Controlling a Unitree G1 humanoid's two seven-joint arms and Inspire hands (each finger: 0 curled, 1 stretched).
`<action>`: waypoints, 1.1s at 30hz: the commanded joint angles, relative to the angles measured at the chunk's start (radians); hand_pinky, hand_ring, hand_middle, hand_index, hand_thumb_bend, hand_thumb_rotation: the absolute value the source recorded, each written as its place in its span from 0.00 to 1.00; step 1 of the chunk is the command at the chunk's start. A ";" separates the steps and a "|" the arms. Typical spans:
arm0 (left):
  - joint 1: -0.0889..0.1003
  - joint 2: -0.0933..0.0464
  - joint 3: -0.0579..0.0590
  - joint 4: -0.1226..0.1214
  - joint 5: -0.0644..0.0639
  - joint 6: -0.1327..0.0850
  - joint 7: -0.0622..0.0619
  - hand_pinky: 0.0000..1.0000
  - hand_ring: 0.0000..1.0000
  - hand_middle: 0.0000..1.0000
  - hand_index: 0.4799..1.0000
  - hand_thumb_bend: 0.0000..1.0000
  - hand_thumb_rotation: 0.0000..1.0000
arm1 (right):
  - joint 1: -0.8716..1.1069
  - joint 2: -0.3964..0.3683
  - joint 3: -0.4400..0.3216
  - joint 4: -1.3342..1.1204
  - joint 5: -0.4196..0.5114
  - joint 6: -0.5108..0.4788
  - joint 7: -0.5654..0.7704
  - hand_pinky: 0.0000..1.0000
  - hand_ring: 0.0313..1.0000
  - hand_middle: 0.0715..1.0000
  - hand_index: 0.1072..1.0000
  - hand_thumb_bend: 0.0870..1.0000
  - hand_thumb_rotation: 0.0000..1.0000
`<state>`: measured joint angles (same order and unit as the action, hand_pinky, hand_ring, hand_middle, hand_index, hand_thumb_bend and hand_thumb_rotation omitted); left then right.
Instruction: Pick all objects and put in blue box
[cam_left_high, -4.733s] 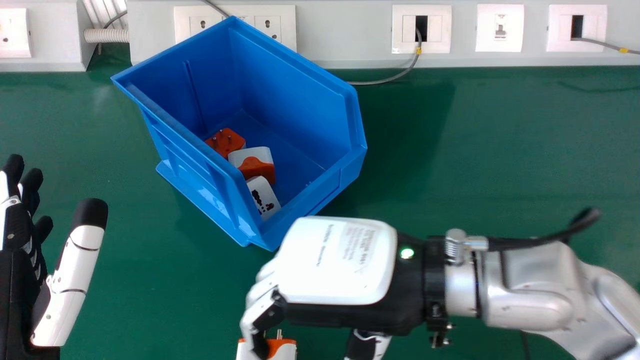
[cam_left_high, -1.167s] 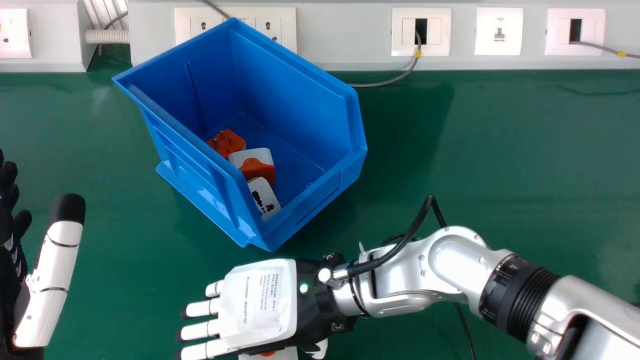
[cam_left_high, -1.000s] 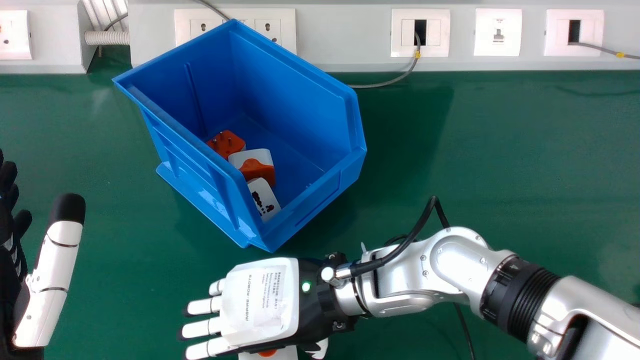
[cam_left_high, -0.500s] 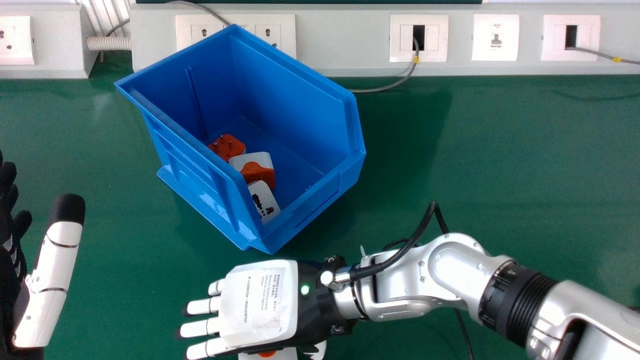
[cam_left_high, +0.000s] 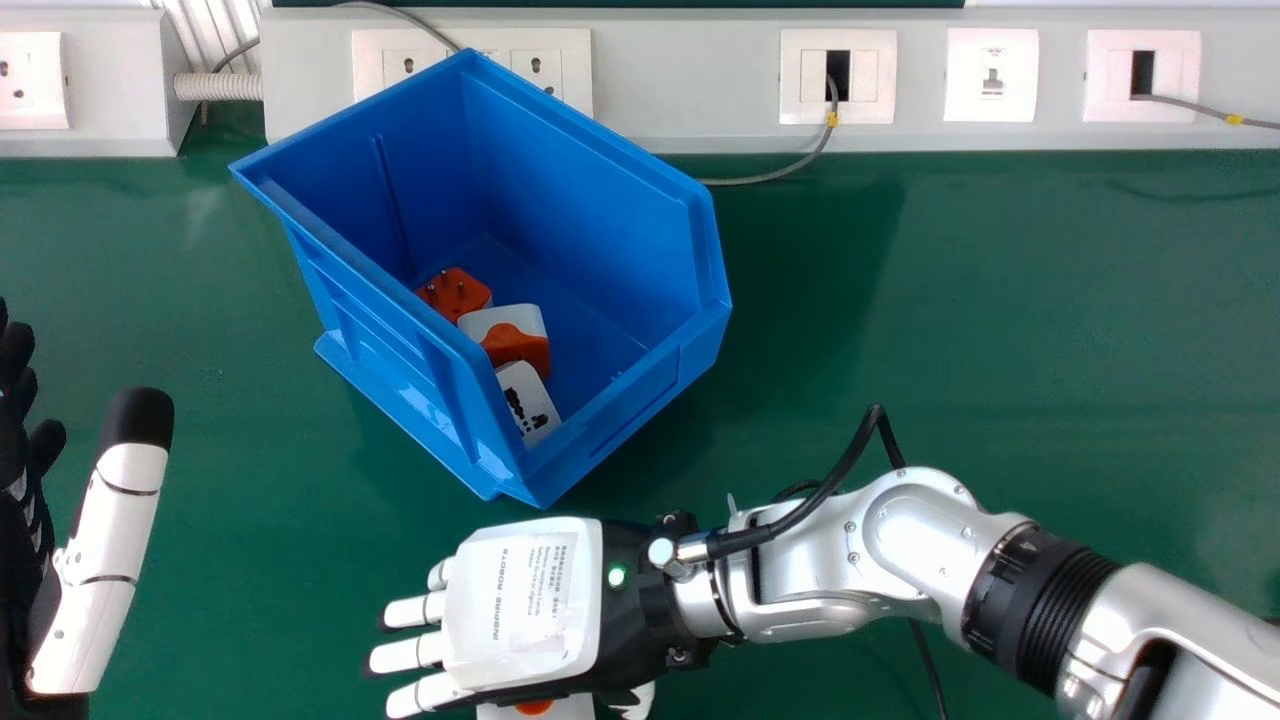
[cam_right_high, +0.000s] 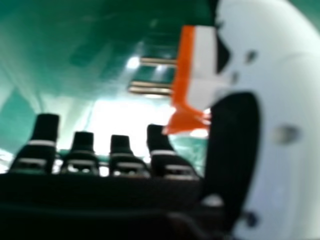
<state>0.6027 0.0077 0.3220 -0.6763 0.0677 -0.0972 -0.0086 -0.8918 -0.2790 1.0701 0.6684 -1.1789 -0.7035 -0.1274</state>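
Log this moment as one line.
right hand: open, over adapter | blue box: three adapters inside | left hand: open, left edge

Three plug adapters (cam_left_high: 515, 345) lie in the open blue box (cam_left_high: 600, 135), an orange-white one (cam_left_high: 568, 709) outside.

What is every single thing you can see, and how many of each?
Box: one, blue, on the table.
Boxed adapters: three, inside it; one showing orange, one white and orange, one white with black holes.
Loose adapter: one, white and orange, by the right hand's thumb.
Table: one, green, underneath.
Wall plates: five, white, along the back.
Cables: at least two, grey, at the back.
Right hand: one, black and white, bottom middle.
Left hand: one, black and white, left edge.
Right arm: one, silver, lower right.
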 joint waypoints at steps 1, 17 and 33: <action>-0.005 0.005 0.007 -0.016 0.003 -0.013 0.007 0.96 1.00 1.00 1.00 0.67 0.85 | 0.073 -0.010 0.047 0.032 -0.026 -0.018 0.045 0.85 0.96 0.95 0.88 0.55 0.05; -0.018 0.007 0.007 -0.013 0.022 -0.011 0.013 0.95 1.00 1.00 1.00 0.66 0.85 | 0.076 -0.004 0.053 0.079 -0.003 -0.063 0.005 0.79 0.91 0.90 0.82 0.54 0.02; -0.033 0.012 0.009 -0.009 0.024 -0.007 0.020 0.95 1.00 1.00 1.00 0.68 0.85 | 0.082 0.024 0.020 0.176 0.089 -0.119 -0.018 0.61 0.73 0.71 0.59 0.53 0.04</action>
<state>0.5733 0.0109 0.3223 -0.6761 0.0797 -0.0949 0.0043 -0.8947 -0.2656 1.0423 0.8253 -1.0559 -0.7904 -0.1723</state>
